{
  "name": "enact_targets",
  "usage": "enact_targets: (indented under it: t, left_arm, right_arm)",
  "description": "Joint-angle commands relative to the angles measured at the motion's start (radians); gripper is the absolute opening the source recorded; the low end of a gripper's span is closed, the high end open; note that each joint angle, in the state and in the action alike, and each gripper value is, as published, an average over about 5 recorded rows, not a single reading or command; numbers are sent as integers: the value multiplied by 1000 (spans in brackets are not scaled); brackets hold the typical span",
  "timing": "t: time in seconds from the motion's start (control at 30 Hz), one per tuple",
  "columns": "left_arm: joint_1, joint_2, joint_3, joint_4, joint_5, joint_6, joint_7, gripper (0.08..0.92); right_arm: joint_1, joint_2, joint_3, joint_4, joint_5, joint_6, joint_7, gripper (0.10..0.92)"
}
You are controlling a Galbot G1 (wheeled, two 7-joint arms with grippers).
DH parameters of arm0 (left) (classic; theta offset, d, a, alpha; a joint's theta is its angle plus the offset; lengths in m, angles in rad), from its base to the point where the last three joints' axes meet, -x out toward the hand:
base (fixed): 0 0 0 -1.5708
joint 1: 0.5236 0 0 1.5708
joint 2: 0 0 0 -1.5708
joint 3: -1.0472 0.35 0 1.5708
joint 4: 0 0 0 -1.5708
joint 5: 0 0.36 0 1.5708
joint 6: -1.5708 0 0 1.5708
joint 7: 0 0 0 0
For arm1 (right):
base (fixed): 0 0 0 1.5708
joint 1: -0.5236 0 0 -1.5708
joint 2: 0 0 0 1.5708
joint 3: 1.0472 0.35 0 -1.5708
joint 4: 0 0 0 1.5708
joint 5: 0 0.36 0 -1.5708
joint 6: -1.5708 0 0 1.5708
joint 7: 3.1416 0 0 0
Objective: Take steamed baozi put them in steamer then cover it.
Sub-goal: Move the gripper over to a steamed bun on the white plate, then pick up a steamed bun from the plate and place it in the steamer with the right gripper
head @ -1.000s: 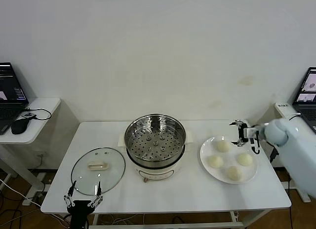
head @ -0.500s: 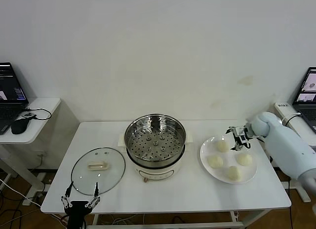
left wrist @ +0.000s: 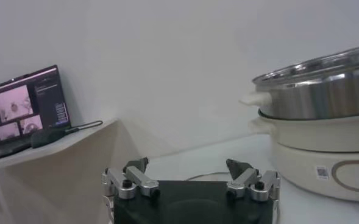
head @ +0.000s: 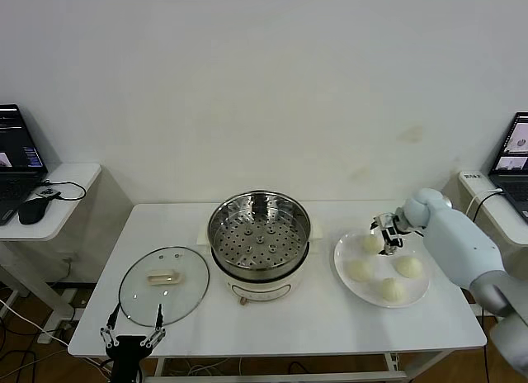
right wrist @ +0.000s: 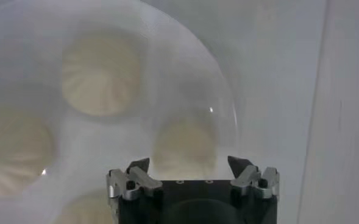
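Right gripper: hangs over the far rim of the plate, near the table's right end, fingers spread and holding nothing; it seems to sit just above the far bun, though the wrist view is hazy.
Baozi: four buns on the plate; the far one lies right under the gripper, with the other three nearer the front edge.
Plate: flat, white, on the right part of the table, just beside the steamer.
Steamer: at the table's middle, uncovered, its perforated tray bare, steel pot on a cream base.
Cover: glass, flat on the table near the front-left corner, handle up, just left of the steamer and apart from it.
Left gripper: raised at the front edge near the left corner, just before the cover, fingers apart and empty.
Table: white, against a pale wall.
Side desk: off the left end, with a laptop and a mouse.
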Motion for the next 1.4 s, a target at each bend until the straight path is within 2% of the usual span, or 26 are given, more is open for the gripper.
enact_targets:
  t: [0.03, 0.2, 0.37, 0.5, 0.77, 0.9, 1.13, 1.4]
  left_arm:
    - [-3, 3, -1, 1, -1, -1, 0, 823]
    - [-4, 4, -1, 1, -2, -1, -1, 823]
    - [-3, 7, -5, 1, -4, -1, -1, 823]
    - [-2, 11, -11, -1, -9, 0, 1, 823]
    - [-1, 17, -6, -5, -47, 11, 10, 823]
    - [-9, 18, 3, -5, -76, 24, 16, 823]
    - [-14, 19, 5, -9, -124, 28, 23, 823]
    - [-9, 10, -3, -13, -116, 10, 23, 823]
  right_arm:
    - [10, 35, -2, -57, -21, 4, -3, 679]
    - [10, 38, -2, -58, -23, -4, -4, 604]
    - [21, 16, -15, -30, -2, -9, -17, 594]
    - [44, -46, -57, 68, 66, -27, -42, 597]
    - [191, -229, -234, 362, 341, -98, -90, 606]
    - [303, -272, -317, 449, 428, -106, -91, 610]
    - [499, -227, -464, 534, 581, -108, -67, 611]
    - [642, -66, -604, 559, 688, -91, -5, 611]
